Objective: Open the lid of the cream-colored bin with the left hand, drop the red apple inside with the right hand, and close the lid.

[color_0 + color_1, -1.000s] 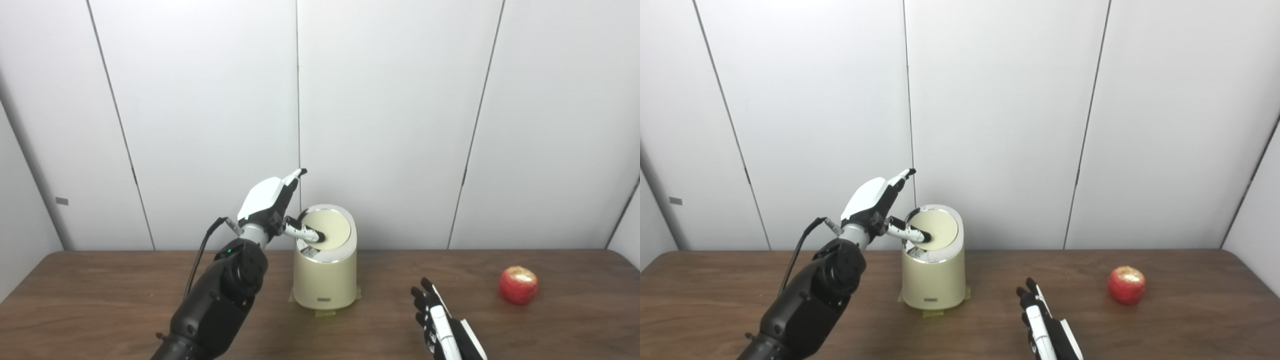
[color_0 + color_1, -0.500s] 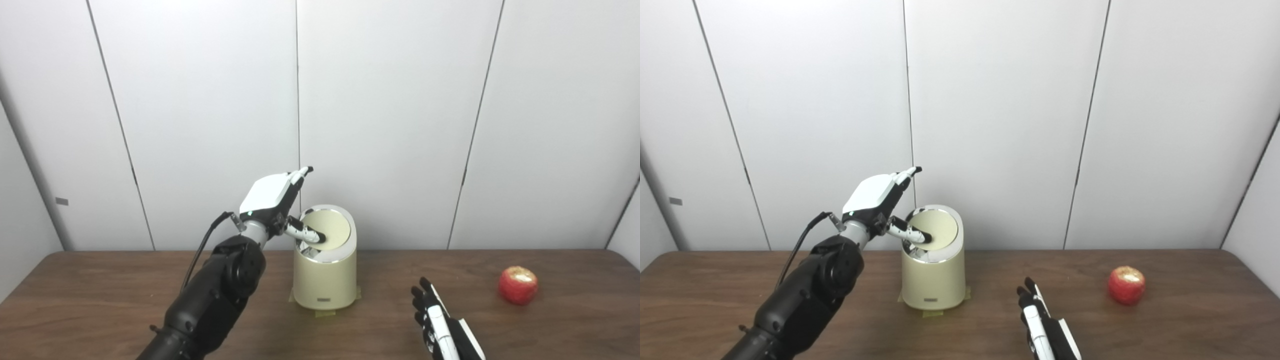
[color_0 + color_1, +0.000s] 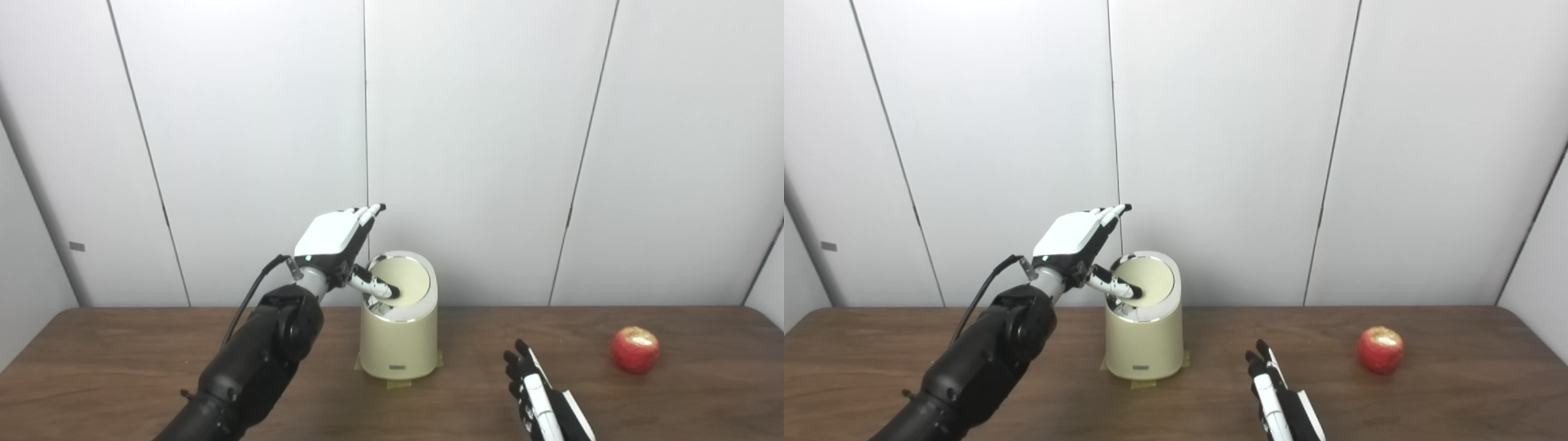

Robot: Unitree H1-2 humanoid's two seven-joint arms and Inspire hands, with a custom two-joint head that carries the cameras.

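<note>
One brown table (image 3: 122, 343); seemingly panelled wall (image 3: 490, 153)

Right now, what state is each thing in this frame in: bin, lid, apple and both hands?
cream-colored bin: upright on the table, yellow tape at its base.
lid: still closed, touched by the thumb, no gap showing.
red apple: resting on the table at far right, untouched.
left hand: open, fingers extended, thumb on the lid.
right hand: open, holding nothing, low by the table.
</note>
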